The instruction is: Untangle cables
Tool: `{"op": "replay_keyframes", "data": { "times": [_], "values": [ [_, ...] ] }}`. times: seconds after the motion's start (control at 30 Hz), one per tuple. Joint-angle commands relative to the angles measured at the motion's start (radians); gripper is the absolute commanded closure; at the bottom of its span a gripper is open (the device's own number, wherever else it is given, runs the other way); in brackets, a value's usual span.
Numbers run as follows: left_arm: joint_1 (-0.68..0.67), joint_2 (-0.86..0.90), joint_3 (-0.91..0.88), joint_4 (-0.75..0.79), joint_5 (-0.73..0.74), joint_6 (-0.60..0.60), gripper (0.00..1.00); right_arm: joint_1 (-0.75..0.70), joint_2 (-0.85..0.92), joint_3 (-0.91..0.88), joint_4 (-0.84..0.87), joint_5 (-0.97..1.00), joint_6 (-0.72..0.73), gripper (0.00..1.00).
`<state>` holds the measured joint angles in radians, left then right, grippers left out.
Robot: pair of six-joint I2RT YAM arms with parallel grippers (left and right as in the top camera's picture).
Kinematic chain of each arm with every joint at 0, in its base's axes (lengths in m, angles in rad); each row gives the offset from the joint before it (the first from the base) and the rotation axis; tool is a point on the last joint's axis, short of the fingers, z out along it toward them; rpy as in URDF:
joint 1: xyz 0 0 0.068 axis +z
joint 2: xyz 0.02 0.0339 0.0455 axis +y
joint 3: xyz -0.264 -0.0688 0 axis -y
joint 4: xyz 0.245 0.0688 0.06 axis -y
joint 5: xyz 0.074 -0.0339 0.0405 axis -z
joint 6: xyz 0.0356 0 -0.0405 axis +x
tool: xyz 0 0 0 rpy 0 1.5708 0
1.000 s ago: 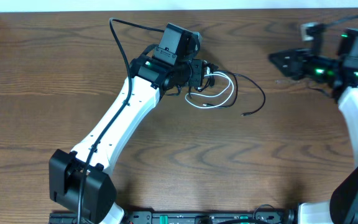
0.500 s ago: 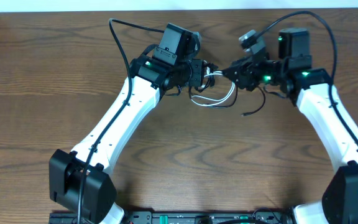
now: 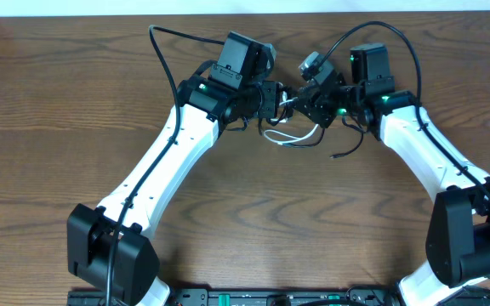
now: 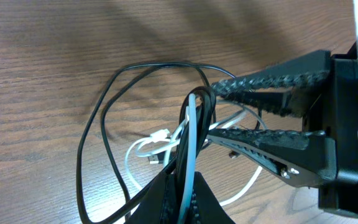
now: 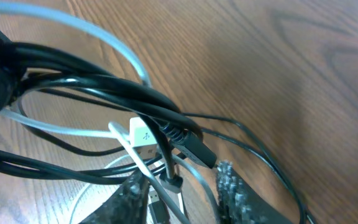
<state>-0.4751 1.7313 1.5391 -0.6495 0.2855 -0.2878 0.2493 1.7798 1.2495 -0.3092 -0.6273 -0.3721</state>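
**Tool against tool at the tangle**

The left tool [image 3: 281,100] is seen clamped shut on the cables [image 3: 300,127]. In the left wrist view, black and white strands are pinched together between its fingertips [image 4: 160,202] and rise from them as one bundle. The right tool [image 3: 306,104] is set tip to tip against it with its jaws part-way apart. Strands are framed between its two fingers, but no firm pinch on any of them can be made out.

The tangle is found between the two tools, toward the far middle of the bench [image 3: 58,127], with its loops hanging above the wood. The white cable [image 3: 300,142] is looped on the near side of the tools. The black cable [image 3: 360,127] is swung out toward the right arm's side, and its free end is seen just beside that arm. In the right wrist view, a white plug [image 5: 143,134] and a black plug [image 5: 194,149] are seen just ahead of the right tool's gap, crossed by the thick black bundle.

The coming move is judged to turn on one relation. The bundle lies straight ahead of the right tool, along the line of its fingers, while the black cable's loose run lies toward the right arm. A single strand would have to be taken there and drawn rightward, away from the left tool's hold. If both colours were caught together, the knot could be tightened rather than freed.
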Motion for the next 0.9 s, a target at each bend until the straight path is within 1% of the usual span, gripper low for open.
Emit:
{"op": "replay_keyframes", "data": {
  "times": [0.0,0.17,0.23,0.37,0.43,0.5,0.53,0.63,0.73,0.87],
  "values": [
    [0.004,0.003,-0.006,0.0,0.002,-0.002,0.93,0.02,0.005,0.005,0.001,-0.006,-0.019,0.77],
    [0.004,0.003,-0.006,-0.001,0.002,-0.002,0.93,0.024,0.004,0.005,-0.009,-0.007,-0.018,0.89],
    [0.004,0.003,-0.006,-0.001,0.002,-0.002,0.93,0.022,-0.01,0.005,-0.007,-0.011,-0.003,0.92],
    [0.004,0.003,-0.006,-0.001,0.002,-0.002,0.93,0.011,-0.081,0.005,0.016,-0.006,0.093,0.95],
    [0.004,0.003,-0.006,-0.001,0.002,-0.002,0.92,-0.007,-0.142,0.005,0.022,0.008,0.155,0.95],
    [0.004,0.003,-0.006,-0.001,0.002,-0.002,0.93,-0.042,-0.217,0.005,0.012,0.035,0.225,0.98],
    [0.004,0.003,-0.006,-0.001,0.002,-0.002,0.93,-0.057,-0.24,0.005,0.005,0.036,0.235,0.99],
    [0.004,0.003,-0.006,-0.001,0.002,-0.002,0.92,-0.114,-0.301,0.005,-0.029,0.04,0.267,0.99],
    [0.004,0.003,-0.006,-0.001,0.002,-0.002,0.92,-0.174,-0.319,0.005,-0.078,0.042,0.282,0.99],
    [0.004,0.003,-0.006,0.0,0.002,-0.002,0.93,-0.195,-0.301,0.005,-0.145,0.013,0.282,0.89]
  ]
}}
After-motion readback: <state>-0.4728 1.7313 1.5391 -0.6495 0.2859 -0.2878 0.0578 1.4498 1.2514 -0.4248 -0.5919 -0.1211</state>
